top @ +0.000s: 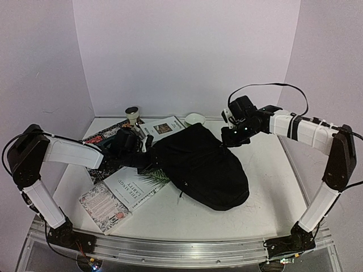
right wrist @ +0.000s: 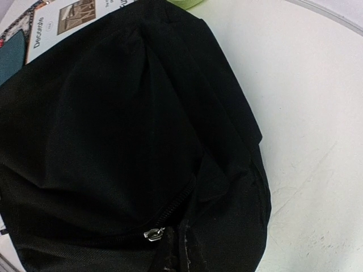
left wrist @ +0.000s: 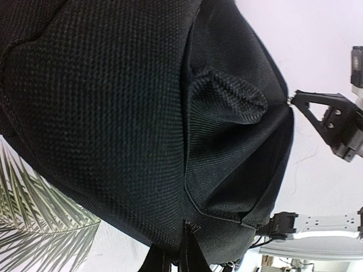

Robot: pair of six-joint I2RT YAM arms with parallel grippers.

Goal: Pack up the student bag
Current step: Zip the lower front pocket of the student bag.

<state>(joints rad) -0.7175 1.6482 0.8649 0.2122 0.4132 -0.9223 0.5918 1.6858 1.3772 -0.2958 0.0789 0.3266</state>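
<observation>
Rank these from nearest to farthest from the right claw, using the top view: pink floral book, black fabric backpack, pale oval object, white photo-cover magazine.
1. The black fabric backpack, centre, touching the right claw.
2. The pale oval object, back centre.
3. The white photo-cover magazine, back left.
4. The pink floral book, front left.

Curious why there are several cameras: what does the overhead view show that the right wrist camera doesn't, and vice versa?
Only the overhead view shows the left arm and right arm, the whole student bag, and books lying left of it. Only the right wrist view shows the bag's silver zip pull close up. Both show the black bag, the white table and the Decorate magazine.
</observation>
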